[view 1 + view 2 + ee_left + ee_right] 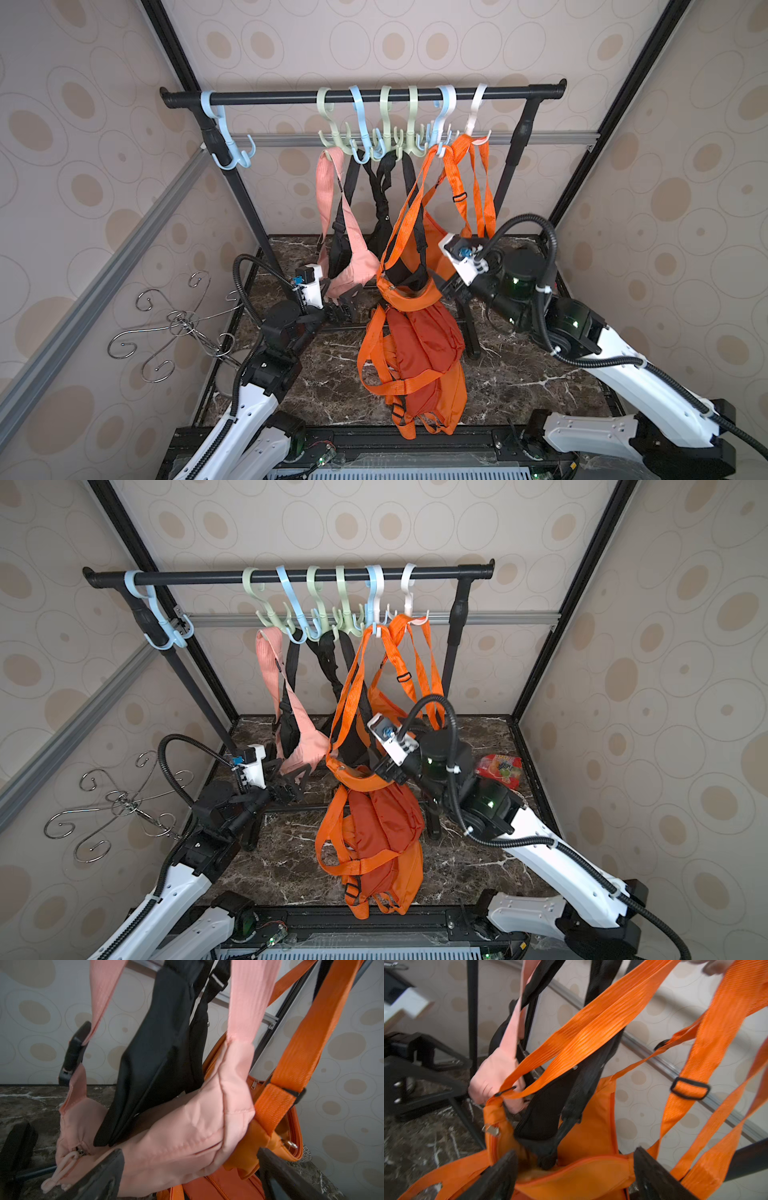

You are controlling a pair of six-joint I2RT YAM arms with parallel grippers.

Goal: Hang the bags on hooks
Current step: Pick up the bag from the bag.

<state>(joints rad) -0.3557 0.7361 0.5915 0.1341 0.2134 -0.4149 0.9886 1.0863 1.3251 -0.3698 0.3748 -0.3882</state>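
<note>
The orange bag (409, 293) hangs by its long strap (405, 212) from a light blue hook (441, 124) on the black rail (291, 98); it also shows in a top view (353, 777). My right gripper (442, 286) is at the bag's upper rim. In the right wrist view its fingers (500, 1176) stand wide open, and the orange rim (575, 1176) lies between them. My left gripper (343, 305) is open at the bottom of a pink bag (176, 1136), which hangs from a green hook (328, 124).
Two black bags (386, 224) and another orange bag (436, 237) hang on the same rail. A dark orange backpack (419, 353) is low at the front. A chrome hook stand (178, 328) is at the left, a spare blue hook (226, 137) sits far left, and a snack packet (498, 769) lies at the right.
</note>
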